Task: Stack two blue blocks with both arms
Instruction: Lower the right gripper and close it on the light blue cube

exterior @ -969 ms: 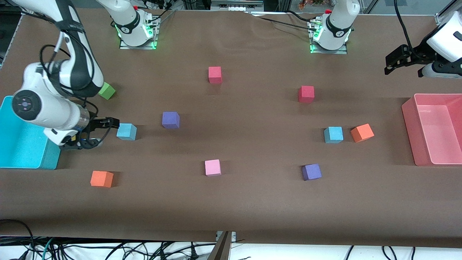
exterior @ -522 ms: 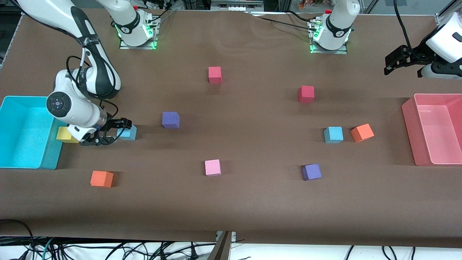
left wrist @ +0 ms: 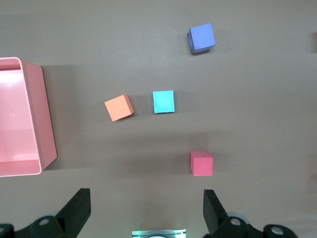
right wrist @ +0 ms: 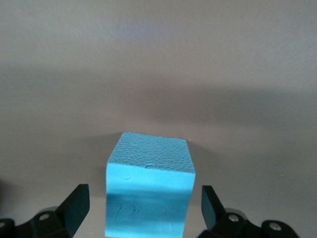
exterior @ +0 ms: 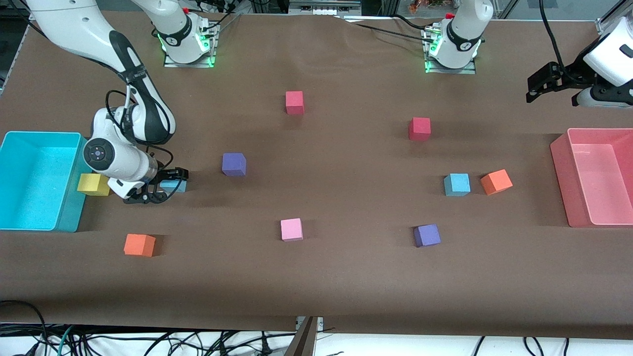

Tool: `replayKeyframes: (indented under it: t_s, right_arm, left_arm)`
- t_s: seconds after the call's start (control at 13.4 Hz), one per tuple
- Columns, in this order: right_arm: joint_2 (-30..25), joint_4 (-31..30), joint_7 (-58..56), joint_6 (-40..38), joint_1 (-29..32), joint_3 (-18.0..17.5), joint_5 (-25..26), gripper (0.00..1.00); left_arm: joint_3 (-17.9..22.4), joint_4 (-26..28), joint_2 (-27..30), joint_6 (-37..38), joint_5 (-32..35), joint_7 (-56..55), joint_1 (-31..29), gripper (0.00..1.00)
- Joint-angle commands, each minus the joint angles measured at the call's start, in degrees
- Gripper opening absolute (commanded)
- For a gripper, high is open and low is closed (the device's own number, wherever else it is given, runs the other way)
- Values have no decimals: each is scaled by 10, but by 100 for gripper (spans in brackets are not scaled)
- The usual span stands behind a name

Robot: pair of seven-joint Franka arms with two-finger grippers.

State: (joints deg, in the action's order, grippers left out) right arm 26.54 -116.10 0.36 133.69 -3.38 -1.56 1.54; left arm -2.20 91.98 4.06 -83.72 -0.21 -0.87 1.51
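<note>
Nothing is stacked yet. The right tool (exterior: pixel 159 187), spread wide, straddles one blue block (right wrist: pixel 150 191) ungripped, beside the cyan bin (exterior: pixel 29 212). The left tool (left wrist: pixel 146 210), wide open, waits high over the counter (exterior: pixel 346 277) near the pink bin (exterior: pixel 561 173), above the second blue block (exterior: pixel 457 184).

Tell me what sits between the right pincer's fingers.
One blue block sits between the open fingers of the right pincer, untouched on both sides, as the right wrist view shows.

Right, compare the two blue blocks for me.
One blue block sits between the right claw's open fingers, near the cyan bin; the other blue block stands untouched beside an orange cube. The first is partly hidden in the front view, the second fully visible. Both rest on the table, same colour.
</note>
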Motion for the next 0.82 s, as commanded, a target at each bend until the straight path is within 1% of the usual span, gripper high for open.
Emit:
replayKeyframes:
  t_s: [0.0,0.07,0.15,0.3,0.37,0.45,0.6,0.75]
  right_arm:
    - [5,2,-1,2,4,-1,2,89]
    - [5,1,-1,2,4,-1,2,48]
    - [5,2,-2,-4,1,-1,2,0]
    - [5,12,1,-23,0,-1,2,0]
    - [5,26,1,-36,0,-1,2,0]
    - [5,52,2,-70,-2,-2,2,0]
    - [9,135,8,-161,-21,-2,-6,0]
    - [25,212,41,-228,-57,-2,-32,0]
  left_arm:
    - [-1,7,6,-4,15,-3,0,100]
    - [-1,7,6,-4,15,-3,0,100]
    - [-1,7,6,-4,15,-3,0,100]
    - [-1,7,6,-4,15,-3,0,100]
    - [-1,7,6,-4,15,-3,0,100]
    - [-1,7,6,-4,15,-3,0,100]
    - [-1,7,6,-4,15,-3,0,100]
    - [-1,7,6,-4,15,-3,0,100]
